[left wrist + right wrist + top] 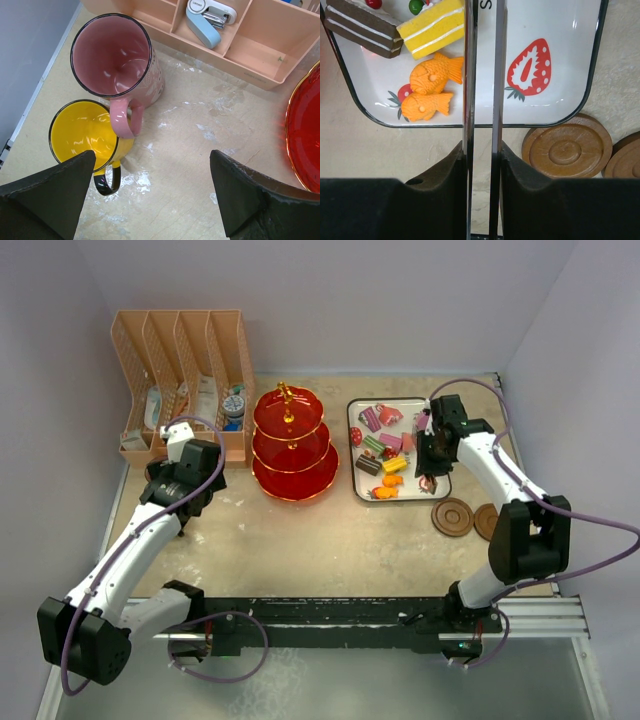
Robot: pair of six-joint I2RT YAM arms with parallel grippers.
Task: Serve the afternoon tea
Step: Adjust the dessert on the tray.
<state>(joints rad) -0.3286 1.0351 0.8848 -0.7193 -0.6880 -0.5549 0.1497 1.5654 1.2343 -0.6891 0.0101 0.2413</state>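
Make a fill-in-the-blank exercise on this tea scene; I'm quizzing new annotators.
The right gripper is shut on the metal ____.
The left gripper, jaws ____, hovers over the pink mug and the yellow mug.
The two orange fish sweets lie on the strawberry-print ____.
Missing: tongs; open; tray.

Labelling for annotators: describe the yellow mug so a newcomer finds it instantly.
Find the peach plastic desk organiser at the far left corner of the table; two mugs stand in front of it. The yellow mug is the one farther from the organiser, beside the pink mug, and alone has a black handle.
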